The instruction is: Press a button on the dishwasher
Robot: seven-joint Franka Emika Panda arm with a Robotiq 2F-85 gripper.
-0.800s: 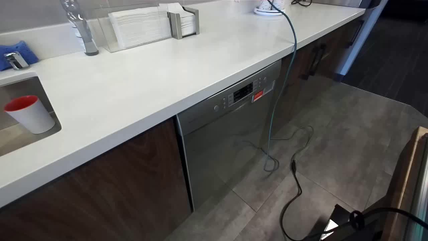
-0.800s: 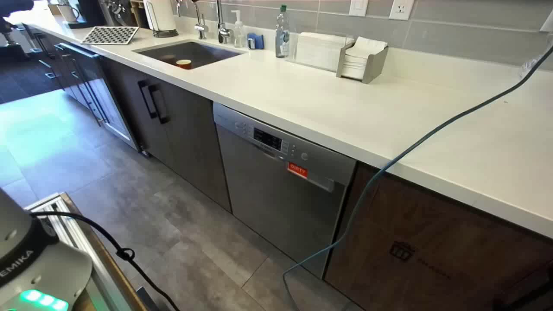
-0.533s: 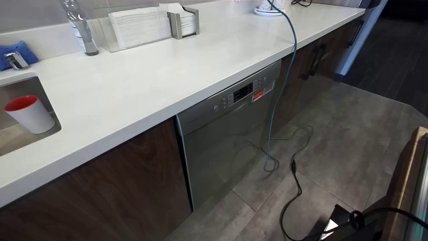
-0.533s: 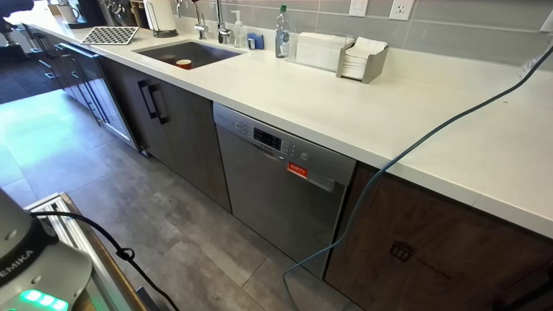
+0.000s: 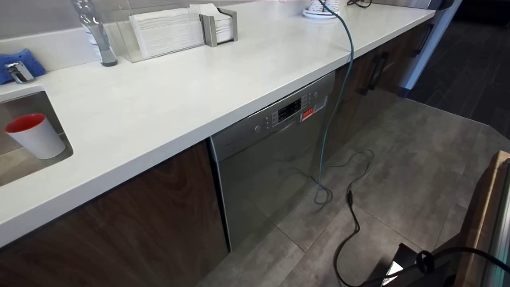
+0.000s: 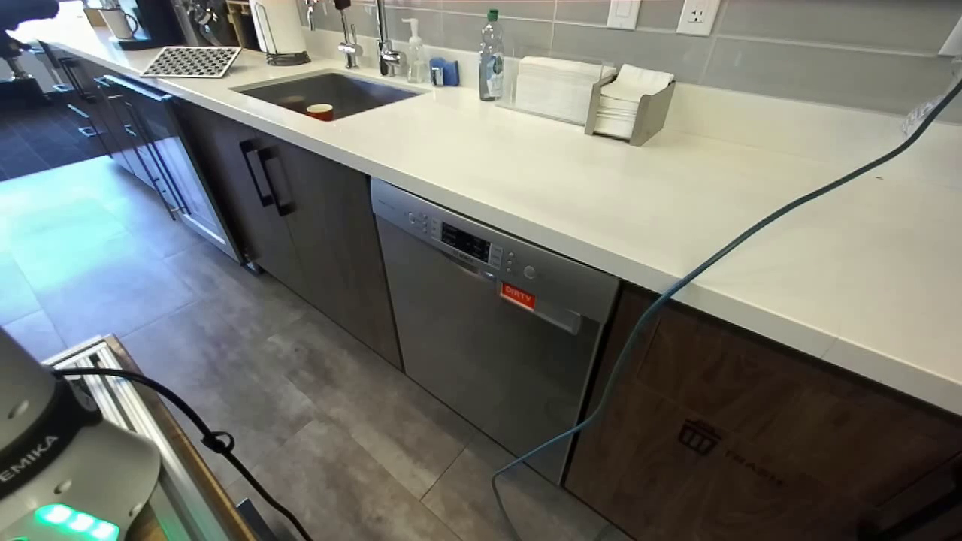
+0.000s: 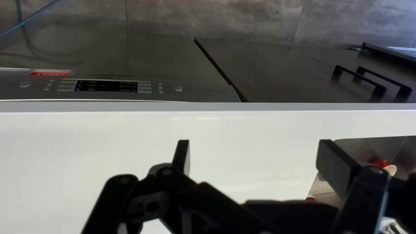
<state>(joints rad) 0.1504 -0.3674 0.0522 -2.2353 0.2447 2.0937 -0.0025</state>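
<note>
Both exterior views are showing no shift: the dishwasher (image 6: 485,338) is sitting closed beneath the counter (image 6: 526,165). Spread, empty fingers (image 7: 332,167) are showing with the counter behind, so the press is probably waiting.

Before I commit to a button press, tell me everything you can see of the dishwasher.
The dishwasher is flat-fronted, in what looks like brushed steel, upright and apparently shut, built in under the white countertop between dark wood cabinet fronts. Its top panel carries a dark display flanked by small keys, with a round button farther out on each side. A red DIRTY label sits just below the panel. The tool is not touching it; whether the blue cable does is unclear.
</note>
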